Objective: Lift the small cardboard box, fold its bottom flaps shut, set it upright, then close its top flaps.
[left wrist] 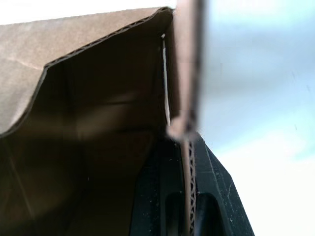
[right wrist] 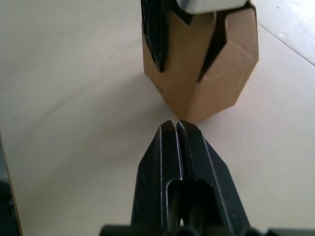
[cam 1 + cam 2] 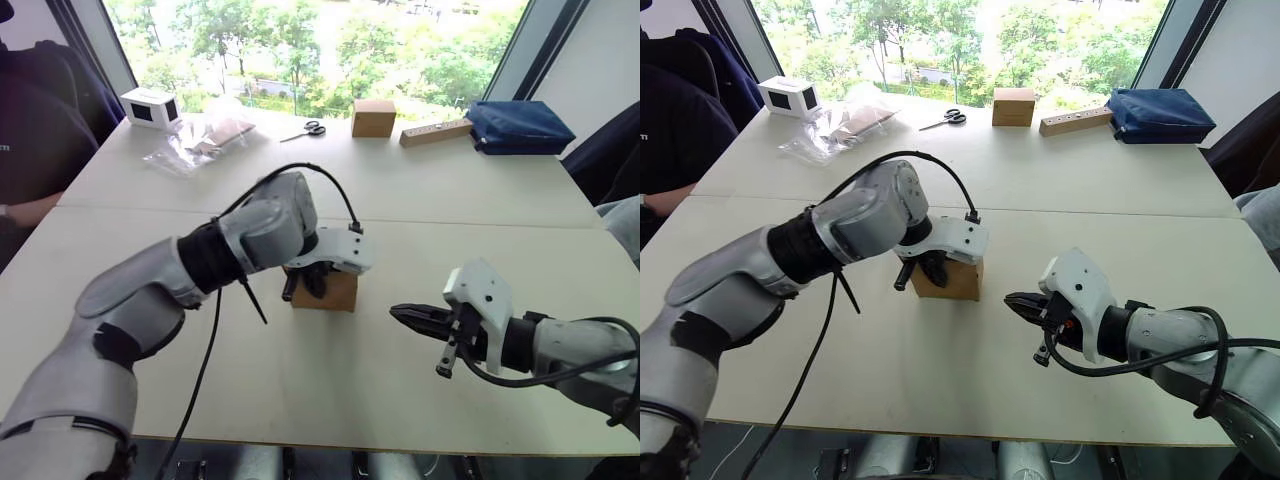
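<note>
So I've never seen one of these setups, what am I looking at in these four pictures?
A two-armed humanoid robot works at a pale table. Two pictures come from cameras on its head, looking down over both arms; the other two come from a camera on each wrist. The left tool has clamped a wall of the small cardboard box, which stands on the table; the left wrist view looks inside it. The right tool, fingers shut, hovers beside the box. At the far edge lie a white box, plastic bags, scissors, another brown box, a wooden block and a blue pouch.
</note>
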